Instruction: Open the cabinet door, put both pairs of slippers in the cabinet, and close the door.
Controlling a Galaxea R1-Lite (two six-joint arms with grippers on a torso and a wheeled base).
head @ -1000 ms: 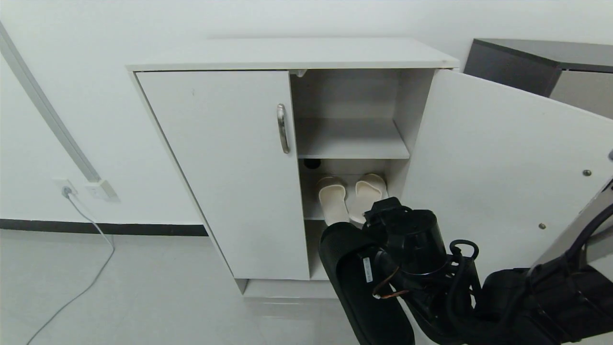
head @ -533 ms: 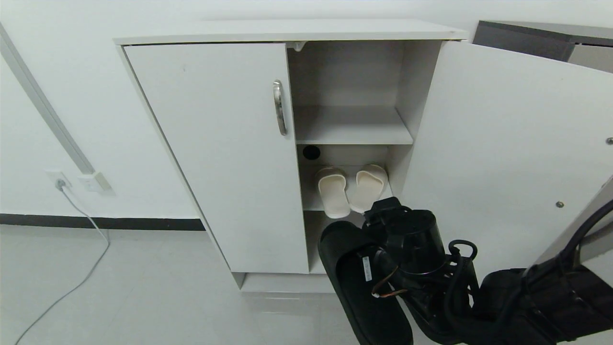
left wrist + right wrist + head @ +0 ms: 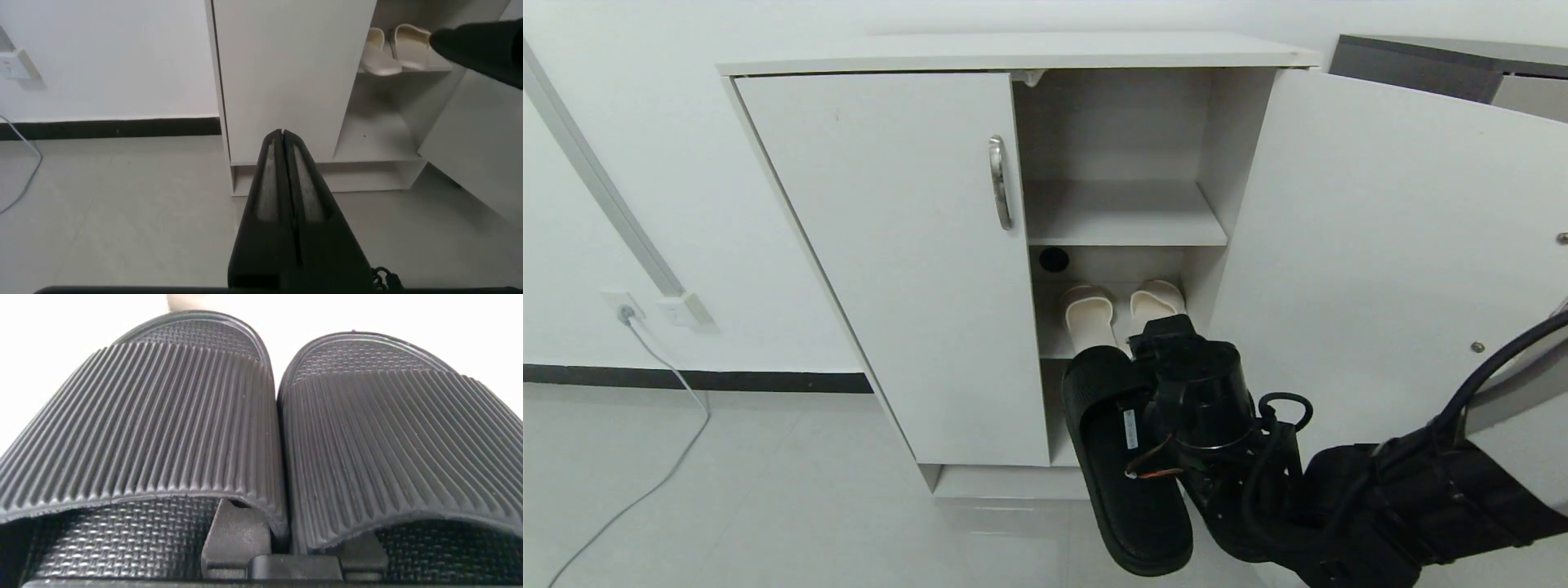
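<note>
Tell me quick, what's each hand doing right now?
Left hand: closed, holding nothing.
Right hand: closed on the pair of black slippers.

A pair of black slippers (image 3: 163, 416) sits side by side, inner edges touching along the middle. Each has a broad strap (image 3: 392, 425) with fine raised ribs, and below the straps the footbeds (image 3: 106, 539) show a small woven-looking texture. The right tool (image 3: 286, 543) is clamped over the two inner edges, with one dark finger (image 3: 235, 539) under each strap. Behind the toes is plain white.
</note>
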